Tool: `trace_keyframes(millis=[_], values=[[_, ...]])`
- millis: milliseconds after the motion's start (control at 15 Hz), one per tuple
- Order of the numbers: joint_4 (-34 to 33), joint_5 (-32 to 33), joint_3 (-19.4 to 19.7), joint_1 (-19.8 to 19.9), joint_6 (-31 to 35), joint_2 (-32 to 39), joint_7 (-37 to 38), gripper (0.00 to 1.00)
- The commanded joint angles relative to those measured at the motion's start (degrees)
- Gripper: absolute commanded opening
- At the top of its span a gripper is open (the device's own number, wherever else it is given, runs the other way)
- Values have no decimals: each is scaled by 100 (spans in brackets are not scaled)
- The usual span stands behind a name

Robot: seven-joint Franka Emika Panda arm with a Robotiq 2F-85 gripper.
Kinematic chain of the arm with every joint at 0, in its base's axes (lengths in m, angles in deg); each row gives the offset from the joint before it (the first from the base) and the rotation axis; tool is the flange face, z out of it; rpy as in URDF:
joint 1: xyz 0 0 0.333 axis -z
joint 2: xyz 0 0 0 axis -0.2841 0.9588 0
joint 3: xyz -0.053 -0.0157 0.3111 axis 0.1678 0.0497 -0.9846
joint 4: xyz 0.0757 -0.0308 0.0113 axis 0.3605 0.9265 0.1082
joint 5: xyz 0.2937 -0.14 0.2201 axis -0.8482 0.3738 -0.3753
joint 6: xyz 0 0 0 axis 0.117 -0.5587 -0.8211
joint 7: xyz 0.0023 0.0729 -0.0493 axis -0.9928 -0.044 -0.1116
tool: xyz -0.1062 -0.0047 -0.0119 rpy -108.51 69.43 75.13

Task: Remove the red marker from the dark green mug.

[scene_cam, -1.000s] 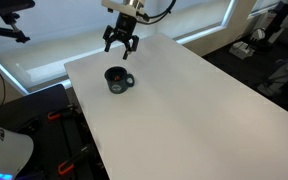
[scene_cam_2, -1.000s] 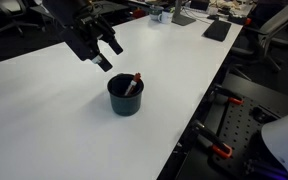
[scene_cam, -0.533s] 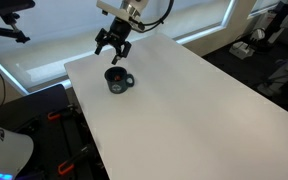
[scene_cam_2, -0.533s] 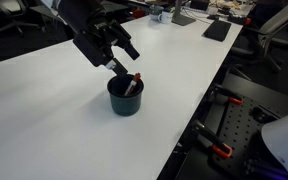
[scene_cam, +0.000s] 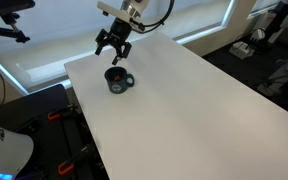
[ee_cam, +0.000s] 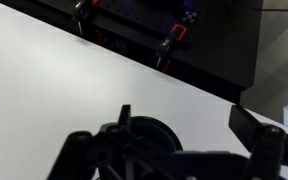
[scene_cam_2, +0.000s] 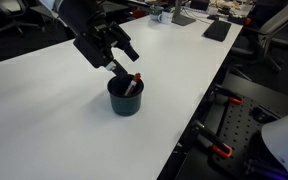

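The dark green mug (scene_cam: 117, 80) (scene_cam_2: 125, 96) stands upright on the white table (scene_cam: 184, 110) (scene_cam_2: 44, 110), near one corner, handle to the side. The red marker (scene_cam_2: 133, 85) leans inside it, its tip poking just over the rim. My gripper (scene_cam: 112, 52) (scene_cam_2: 123, 58) hangs open just above and beside the mug's rim, tilted, with nothing between its fingers. In the wrist view the mug (ee_cam: 152, 134) shows as a dark round opening under the left finger. The gripper (ee_cam: 185, 116) spans wide there, and the marker is hidden.
The table edge (scene_cam_2: 199, 110) runs close to the mug, with black equipment and red clamps (ee_cam: 168, 40) beyond it. A dark pad (scene_cam_2: 217, 30) and small items (scene_cam_2: 162, 14) lie at the table's far end.
Over the last second the gripper moved sideways toward the mug, stopping close above its rim. Since half a second ago it has hardly moved. Mug and marker stayed put.
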Motion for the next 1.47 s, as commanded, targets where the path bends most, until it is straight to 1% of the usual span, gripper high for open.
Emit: trace_keyframes(millis=[0, 667, 1133, 1400], values=[[-93, -46, 17, 79, 78, 146, -236, 100], [-207, -86, 31, 341, 127, 434, -507, 100], [-278, -52, 3, 457, 348, 649, -1007, 100], [-293, -63, 0, 515, 429, 713, -1168, 100]])
